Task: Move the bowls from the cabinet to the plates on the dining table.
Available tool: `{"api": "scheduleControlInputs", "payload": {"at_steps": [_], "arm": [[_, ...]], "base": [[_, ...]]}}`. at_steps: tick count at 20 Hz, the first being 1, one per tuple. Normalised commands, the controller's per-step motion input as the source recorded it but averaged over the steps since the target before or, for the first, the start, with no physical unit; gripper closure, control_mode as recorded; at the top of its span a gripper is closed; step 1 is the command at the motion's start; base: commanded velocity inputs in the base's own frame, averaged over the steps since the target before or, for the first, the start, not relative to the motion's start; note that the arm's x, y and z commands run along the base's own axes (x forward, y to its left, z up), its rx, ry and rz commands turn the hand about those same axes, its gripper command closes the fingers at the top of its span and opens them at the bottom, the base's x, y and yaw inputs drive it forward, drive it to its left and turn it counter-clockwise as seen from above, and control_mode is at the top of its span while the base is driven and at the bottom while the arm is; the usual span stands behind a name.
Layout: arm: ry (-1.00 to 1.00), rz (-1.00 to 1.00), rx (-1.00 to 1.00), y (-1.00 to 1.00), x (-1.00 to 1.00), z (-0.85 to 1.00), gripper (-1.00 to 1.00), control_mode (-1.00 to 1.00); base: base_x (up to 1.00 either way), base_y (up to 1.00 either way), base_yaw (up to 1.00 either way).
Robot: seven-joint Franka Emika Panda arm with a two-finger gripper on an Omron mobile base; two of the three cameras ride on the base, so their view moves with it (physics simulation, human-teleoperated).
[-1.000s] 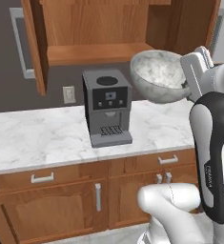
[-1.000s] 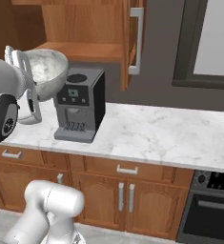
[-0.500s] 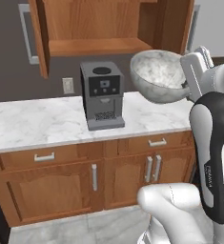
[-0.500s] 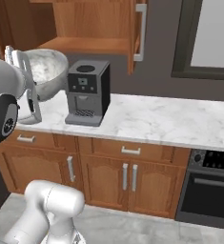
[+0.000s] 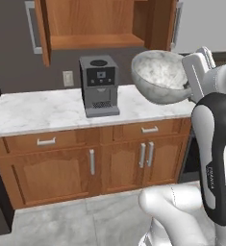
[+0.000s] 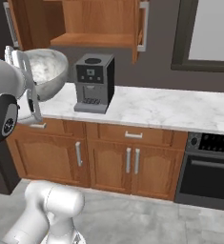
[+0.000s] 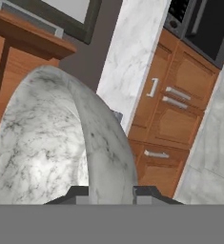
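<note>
Coffee machine (image 5: 99,85) stands mid-frame on the marble counter (image 5: 32,111), its top just under the open wall cabinet (image 5: 97,21), so the gap there is tight. Counter is bare left of the machine and, in the right base view, bare all along to the right (image 6: 180,110). Cabinet shelf (image 6: 94,40) sits bare, doors swung out at both sides. Marbled bowl (image 5: 158,76) carried in the gripper (image 5: 195,85) hangs over the counter's right end, blocking that stretch.

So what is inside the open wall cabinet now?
The visible part of the cabinet shows only a bare wooden shelf. Its upper section is cut off by the frame.
</note>
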Motion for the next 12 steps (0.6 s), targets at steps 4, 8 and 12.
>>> {"api": "scheduleControlInputs", "payload": {"at_steps": [4, 8, 12], "arm": [[0.0, 0.0, 0.0, 0.0, 0.0, 0.0, 1.0, 1.0], [0.0, 0.0, 0.0, 0.0, 0.0, 0.0, 1.0, 1.0], [0.0, 0.0, 0.0, 0.0, 0.0, 0.0, 1.0, 1.0]], "base": [[-0.38, -0.01, 0.15], [-0.09, 0.0, 0.25], [0.0, 0.0, 0.25]]}}
